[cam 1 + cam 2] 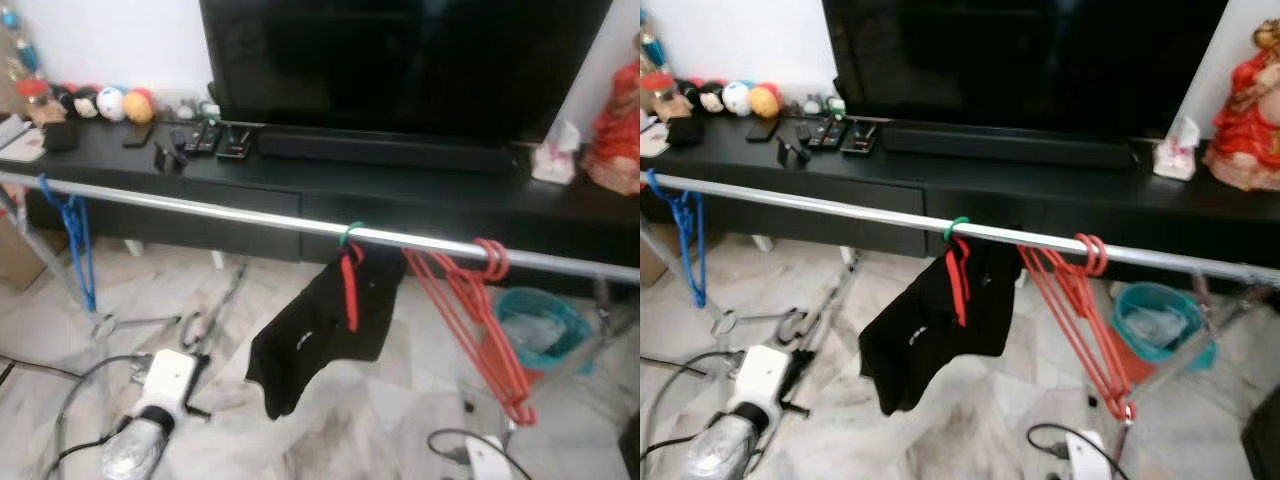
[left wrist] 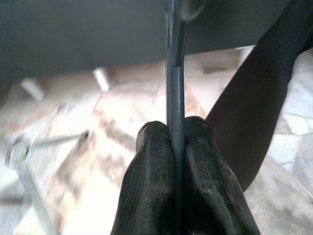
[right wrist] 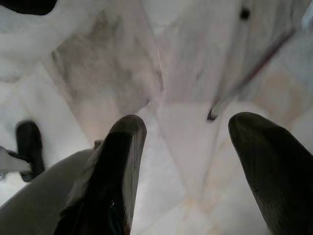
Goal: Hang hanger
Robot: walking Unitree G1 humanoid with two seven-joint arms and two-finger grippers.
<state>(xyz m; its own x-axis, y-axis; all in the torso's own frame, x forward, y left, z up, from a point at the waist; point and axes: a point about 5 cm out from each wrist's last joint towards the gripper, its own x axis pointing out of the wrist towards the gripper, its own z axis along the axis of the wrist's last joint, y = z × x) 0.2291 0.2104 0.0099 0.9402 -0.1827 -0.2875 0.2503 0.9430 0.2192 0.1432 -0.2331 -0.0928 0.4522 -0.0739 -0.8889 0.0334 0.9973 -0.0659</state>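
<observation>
A silver clothes rail runs across in front of me. On it hang blue hangers at the left, a red hanger with black shorts in the middle, and a bunch of red hangers to the right. My left gripper is low at the left, below the rail, shut on a thin grey hanger bar that stands up between its fingers. The black shorts hang just beside it. My right gripper is open over the marble floor, holding nothing.
Behind the rail stands a long black TV cabinet with a large TV, remotes, small toys and a red figurine. A teal basket sits on the floor at the right. The rack's legs and cables lie on the floor.
</observation>
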